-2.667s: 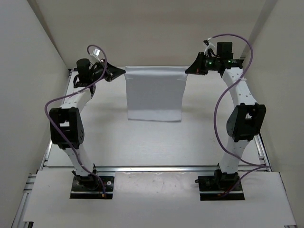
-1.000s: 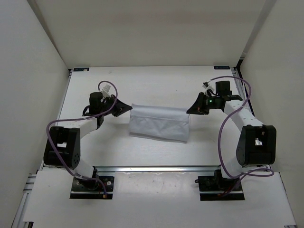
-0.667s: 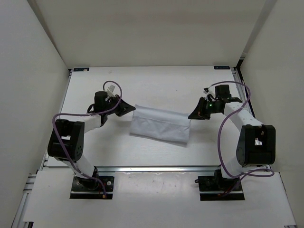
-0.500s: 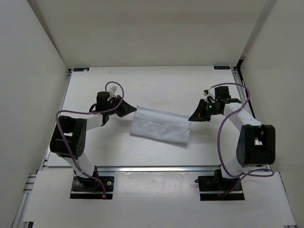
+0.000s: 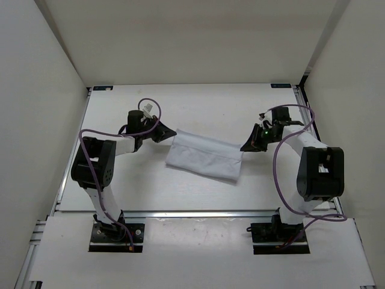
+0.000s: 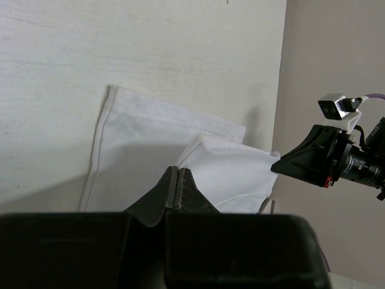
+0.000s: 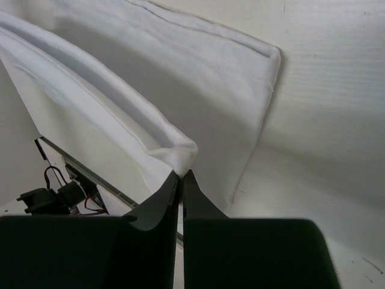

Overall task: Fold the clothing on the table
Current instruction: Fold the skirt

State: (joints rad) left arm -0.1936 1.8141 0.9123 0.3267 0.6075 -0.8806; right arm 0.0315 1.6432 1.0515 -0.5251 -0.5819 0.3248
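The white clothing (image 5: 204,158) lies on the table (image 5: 198,108), doubled over, its long side slanting down toward the right. My left gripper (image 5: 170,137) is shut on the upper layer's left corner, my right gripper (image 5: 242,147) on its right corner. In the left wrist view the fingertips (image 6: 178,170) pinch the raised layer (image 6: 231,171) above the flat lower layer (image 6: 138,138), and the right gripper (image 6: 275,168) shows at the far corner. Seen from the right wrist, my gripper (image 7: 181,173) grips a bunched corner of the clothing (image 7: 198,78), and the held edge sags between the two grippers.
White walls (image 5: 48,90) close in the table on the left, back and right. An aluminium rail (image 5: 198,212) runs along the near edge, with both arm bases (image 5: 114,232) on its near side. Purple cables (image 5: 280,180) loop beside each arm.
The cloth, earlier hanging from both grippers at the far side, now lies doubled mid-table. In the last seconds both grippers came down and toward the bases, the left one also rightward.
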